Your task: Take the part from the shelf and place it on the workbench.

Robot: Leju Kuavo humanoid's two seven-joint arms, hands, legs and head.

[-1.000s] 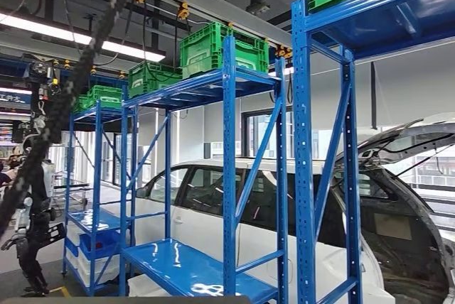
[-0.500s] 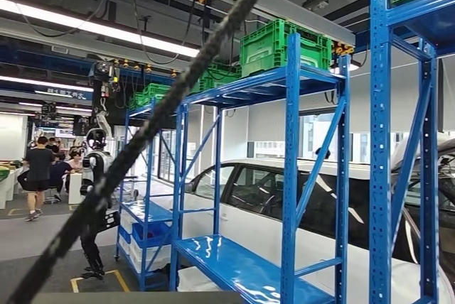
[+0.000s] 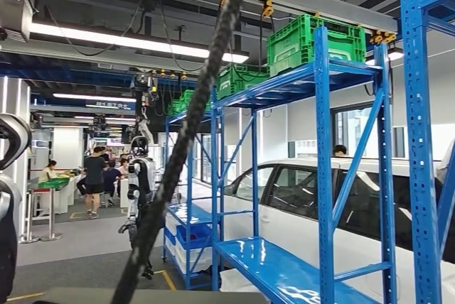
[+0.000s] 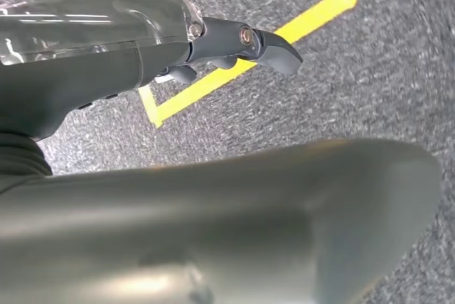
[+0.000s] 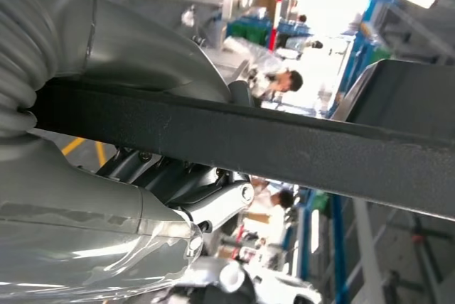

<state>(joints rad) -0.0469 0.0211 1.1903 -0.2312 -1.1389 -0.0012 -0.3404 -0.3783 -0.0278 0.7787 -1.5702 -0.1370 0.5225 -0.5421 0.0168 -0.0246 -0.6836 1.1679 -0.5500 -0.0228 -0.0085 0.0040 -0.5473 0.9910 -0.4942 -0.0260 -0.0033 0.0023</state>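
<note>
1. Fingers of the right hand (image 5: 177,183) curl around a flat black part (image 5: 268,151), gripping it.
2. Left hand (image 4: 236,45) hangs over grey floor (image 4: 375,69) with yellow tape, fingers apart, holding nothing.
3. Blue shelf (image 3: 322,176) carries green crates (image 3: 311,41); no writing is legible.
4. White car (image 3: 301,204) stands behind.

Glossy silver cover, grey ribbed cuff, dark-fingered robot hand (image 4: 236,41) with screw.

Left hand (image 4: 161,55) empty, fingers out — over grey floor (image 4: 375,69) w/ yellow tape (image 4: 225,80).
</note>
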